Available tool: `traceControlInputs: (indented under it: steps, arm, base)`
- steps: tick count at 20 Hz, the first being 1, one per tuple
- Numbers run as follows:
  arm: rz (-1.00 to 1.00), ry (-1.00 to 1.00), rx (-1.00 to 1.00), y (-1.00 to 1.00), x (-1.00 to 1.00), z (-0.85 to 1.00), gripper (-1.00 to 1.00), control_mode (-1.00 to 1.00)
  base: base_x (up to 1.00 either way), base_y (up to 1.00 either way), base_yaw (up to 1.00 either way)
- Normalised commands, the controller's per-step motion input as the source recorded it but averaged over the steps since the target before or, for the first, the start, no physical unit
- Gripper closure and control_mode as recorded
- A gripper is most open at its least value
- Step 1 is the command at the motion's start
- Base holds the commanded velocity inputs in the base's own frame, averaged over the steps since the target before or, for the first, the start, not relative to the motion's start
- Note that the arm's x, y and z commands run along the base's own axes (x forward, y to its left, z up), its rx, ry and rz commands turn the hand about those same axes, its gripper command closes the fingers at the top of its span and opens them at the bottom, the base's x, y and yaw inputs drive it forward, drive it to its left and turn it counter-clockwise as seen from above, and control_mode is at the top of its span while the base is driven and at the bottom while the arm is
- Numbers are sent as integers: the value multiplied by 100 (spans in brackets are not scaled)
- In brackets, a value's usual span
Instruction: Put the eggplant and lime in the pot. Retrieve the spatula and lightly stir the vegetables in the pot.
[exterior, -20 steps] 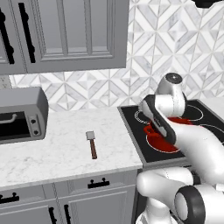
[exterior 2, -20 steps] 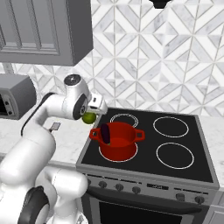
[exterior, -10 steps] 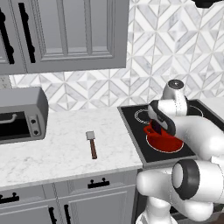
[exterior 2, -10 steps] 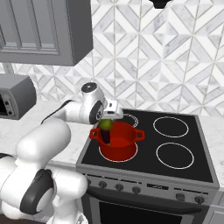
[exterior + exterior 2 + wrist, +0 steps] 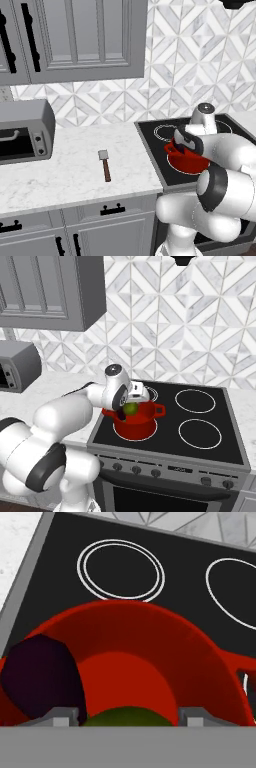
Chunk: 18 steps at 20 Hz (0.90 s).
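The red pot (image 5: 136, 426) stands on the stove's front left burner. My gripper (image 5: 128, 407) hangs just over its rim, shut on the yellow-green lime (image 5: 131, 408). In the hand view the lime (image 5: 128, 717) sits between my two fingertips (image 5: 60, 717), above the pot's red floor (image 5: 125, 672). The dark purple eggplant (image 5: 42, 679) lies inside the pot against its left wall. The spatula (image 5: 105, 165), with a brown wooden handle and a grey flat head, lies on the marble counter left of the stove, well apart from my gripper (image 5: 186, 142).
A grey toaster oven (image 5: 22, 132) stands at the counter's far left. The black stove (image 5: 200, 428) has three bare burners around the pot. Grey wall cabinets (image 5: 75, 40) hang above the counter.
My arm has swung right with the lime, from beside the pot's left side to over its opening, and lowered a little. The spatula and pot have stayed put.
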Motion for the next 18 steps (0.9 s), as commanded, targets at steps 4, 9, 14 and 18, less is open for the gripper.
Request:
traceControlInputs:
  steps: [4, 9, 14, 18]
  arm:
    - [4, 0, 0, -24, 10, -27, -100, -100]
    - [4, 0, 0, -21, 1, -2, -100, -100]
    - [1, -3, 0, 0, -9, 12, -100, -100]
    - [0, -3, 0, 10, -33, 43, -100, -100]
  base:
    - [0, 0, 0]
    - [0, 0, 0]
    - [0, 0, 0]
    - [0, 0, 0]
